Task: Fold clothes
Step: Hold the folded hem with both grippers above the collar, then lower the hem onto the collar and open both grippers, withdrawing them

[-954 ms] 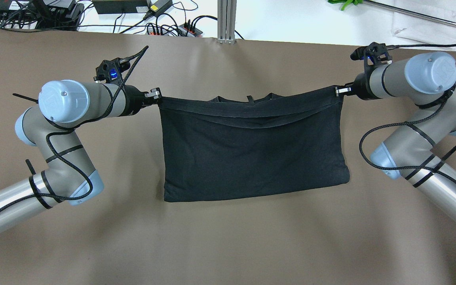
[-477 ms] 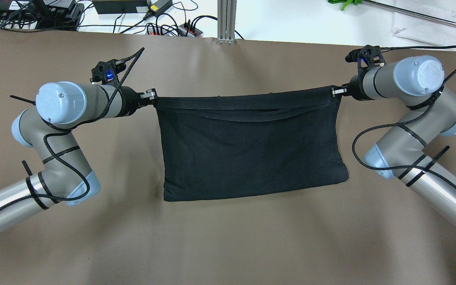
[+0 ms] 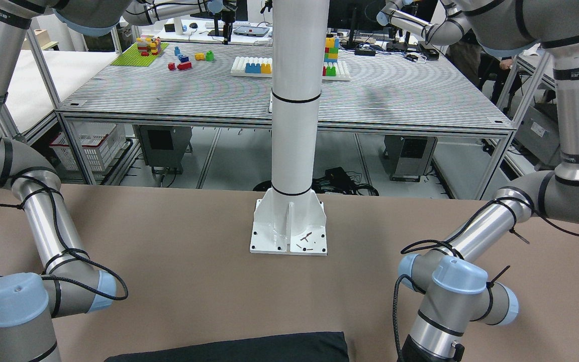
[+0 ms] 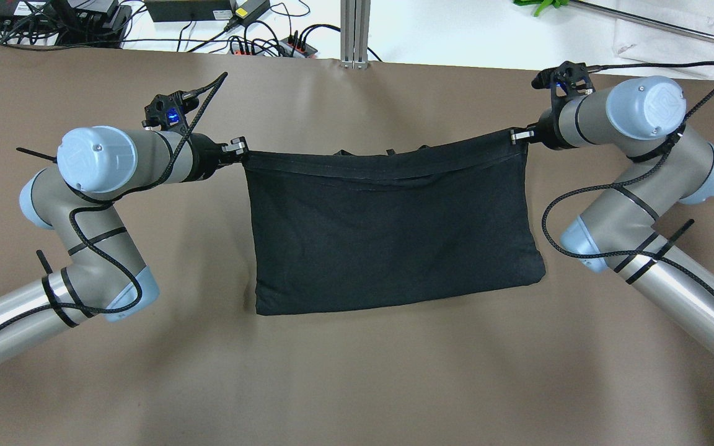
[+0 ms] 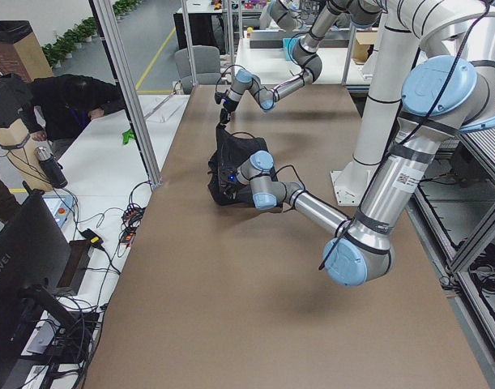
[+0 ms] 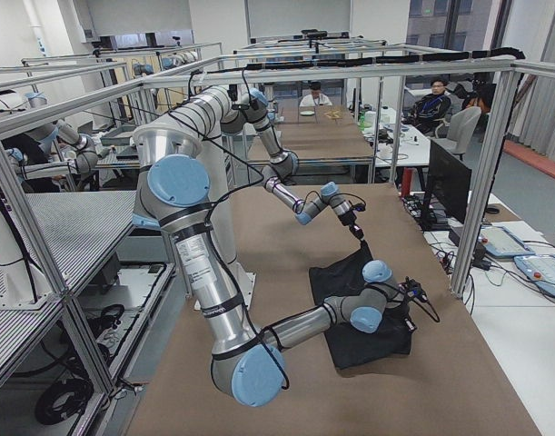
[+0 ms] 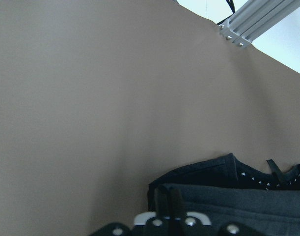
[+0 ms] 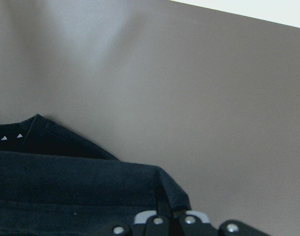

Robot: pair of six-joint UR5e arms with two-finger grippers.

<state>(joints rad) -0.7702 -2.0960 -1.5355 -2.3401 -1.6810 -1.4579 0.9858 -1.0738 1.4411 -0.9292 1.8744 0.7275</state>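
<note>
The clothes (image 4: 388, 235) are one black garment, folded over, with the near fold resting on the brown table (image 4: 357, 384) and the far edge held up between both arms. My left gripper (image 4: 240, 148) is shut on the far left corner. At the far right corner my right gripper (image 4: 520, 134) is shut on the cloth. The left wrist view has the hem (image 7: 228, 196) pinched just above the fingers; the right wrist view shows the corner (image 8: 162, 184) the same way. A strip of the garment (image 3: 229, 349) shows at the bottom of the front-facing view.
A white pillar base (image 3: 289, 229) stands bolted near the robot side of the table. An aluminium post (image 4: 354, 31) rises at the far edge, with cables and power strips (image 4: 270, 43) behind it. People sit near the table (image 5: 36, 121).
The right gripper has drifted further from the robot and slightly inward with its corner. The held far edge now sags a little, showing the layer behind. The left gripper barely moved.
</note>
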